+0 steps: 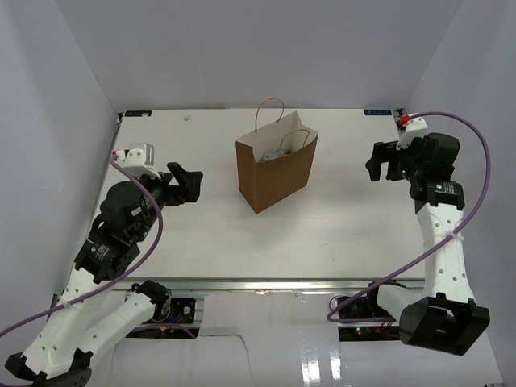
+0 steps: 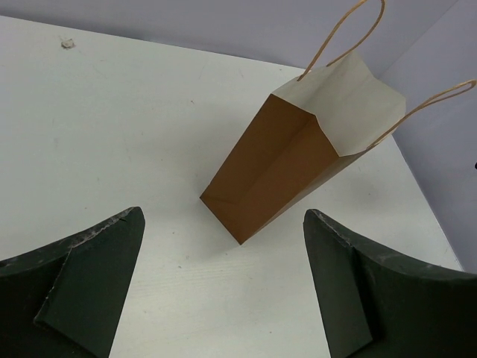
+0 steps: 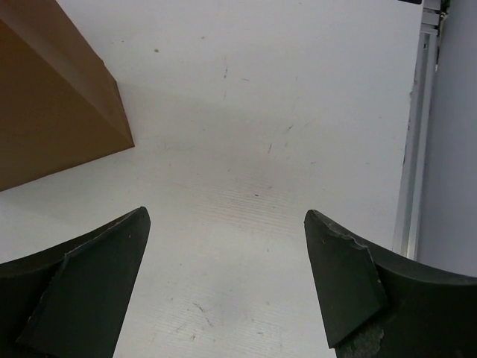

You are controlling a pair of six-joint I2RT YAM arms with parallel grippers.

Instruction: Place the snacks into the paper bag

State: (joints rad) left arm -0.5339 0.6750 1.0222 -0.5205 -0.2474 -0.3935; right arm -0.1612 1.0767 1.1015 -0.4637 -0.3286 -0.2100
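On the white surface (image 1: 339,234), the paper bag (image 1: 276,179) stands up in the middle, with snacks (image 1: 274,153) inside. Left claw (image 1: 193,184) and right claw (image 1: 376,164), one on each side, are both wide open and hold nothing.

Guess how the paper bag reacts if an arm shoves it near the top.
The paper bag stands tall on a narrow base, so it would probably tip rather than slide. Its thin walls likely buckle. Packets inside may steady it slightly.
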